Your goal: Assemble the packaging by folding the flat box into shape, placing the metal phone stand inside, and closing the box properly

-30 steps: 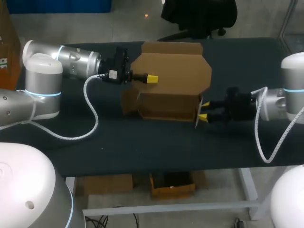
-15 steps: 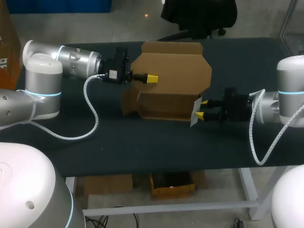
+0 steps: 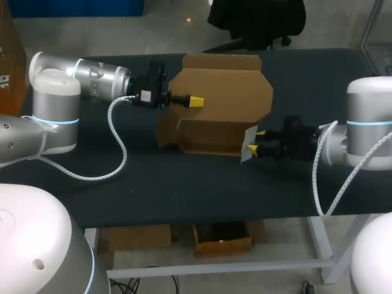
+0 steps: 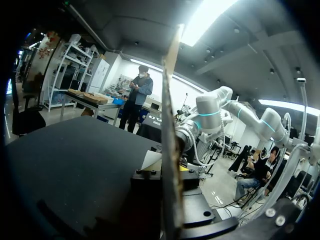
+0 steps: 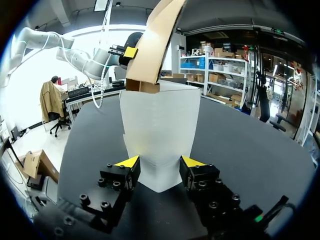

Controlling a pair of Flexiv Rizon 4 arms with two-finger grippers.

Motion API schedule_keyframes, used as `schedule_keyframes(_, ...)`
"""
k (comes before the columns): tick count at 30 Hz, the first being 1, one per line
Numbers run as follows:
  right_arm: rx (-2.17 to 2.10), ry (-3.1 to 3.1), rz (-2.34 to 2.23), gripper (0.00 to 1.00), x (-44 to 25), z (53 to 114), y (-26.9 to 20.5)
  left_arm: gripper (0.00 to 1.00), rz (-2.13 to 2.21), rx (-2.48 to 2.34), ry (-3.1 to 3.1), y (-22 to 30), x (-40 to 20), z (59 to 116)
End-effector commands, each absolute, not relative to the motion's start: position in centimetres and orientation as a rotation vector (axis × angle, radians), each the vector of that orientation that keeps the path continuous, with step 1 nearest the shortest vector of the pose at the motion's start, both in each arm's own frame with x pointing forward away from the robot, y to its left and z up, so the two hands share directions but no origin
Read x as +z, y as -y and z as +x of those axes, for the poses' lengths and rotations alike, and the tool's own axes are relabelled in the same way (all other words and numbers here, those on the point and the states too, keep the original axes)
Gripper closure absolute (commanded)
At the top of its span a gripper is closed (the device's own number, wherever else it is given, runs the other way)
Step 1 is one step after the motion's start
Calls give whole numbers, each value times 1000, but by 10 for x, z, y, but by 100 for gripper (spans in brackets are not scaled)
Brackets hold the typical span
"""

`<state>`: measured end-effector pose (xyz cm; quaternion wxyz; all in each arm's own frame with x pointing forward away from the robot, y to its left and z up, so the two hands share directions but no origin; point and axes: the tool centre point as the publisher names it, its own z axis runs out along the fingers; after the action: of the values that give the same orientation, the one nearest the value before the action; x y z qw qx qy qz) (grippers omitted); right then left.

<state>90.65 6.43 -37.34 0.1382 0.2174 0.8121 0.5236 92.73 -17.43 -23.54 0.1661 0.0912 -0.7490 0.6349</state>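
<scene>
Brown cardboard sits at the centre of the head view: the cardboard box (image 3: 220, 92) stands half formed on the dark table (image 3: 184, 190), its body raised and its big lid panel laid back toward the upper middle of the frame.

The left gripper (image 3: 195, 101) comes in from the upper left and is clamped on the left edge of the box's big lid panel. In the left wrist view that panel runs edge-on straight between its fingers. It is in the same spot as a second ago, so this arm is only bracing the box.

The change is on the right. The right gripper (image 3: 253, 141) has slid leftward along the table, from just clear of the box's right end to hard up against it. The white side flap (image 3: 247, 148) has swung with it, from nearly edge-on to angled in across the opening. In the right wrist view the fingers stand apart, and the flap's narrow end sits between the yellow tips. This looks like a push, not a pinch.

For the task, this means the folding stage is under way: the right end flap is being tucked while the left arm steadies the shell. The flap is not yet flush, and the lid is open. No metal phone stand shows in any view, so loading and closing are both still to come.
</scene>
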Motion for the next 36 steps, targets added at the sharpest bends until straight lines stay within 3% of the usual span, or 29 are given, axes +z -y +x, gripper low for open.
schedule_keyframes(1, 1503, -2318, 650, 26, -376, 906, -71, 100, 257, 1807, 2130, 175, -239, 928)
schedule_keyframes(4, 1502, -2308, 668, 32, -376, 907, -72, 100, 257, 1807, 2130, 175, -239, 928)
schedule_keyframes(20, 1486, -2248, 751, 35, -378, 908, -72, 100, 257, 1807, 2130, 175, -239, 928)
schedule_keyframes(27, 1486, -2228, 779, 50, -379, 911, -72, 100, 257, 1807, 2130, 175, -239, 928)
schedule_keyframes(36, 1464, -2184, 832, 50, -380, 913, -76, 100, 257, 1807, 2130, 175, -239, 928)
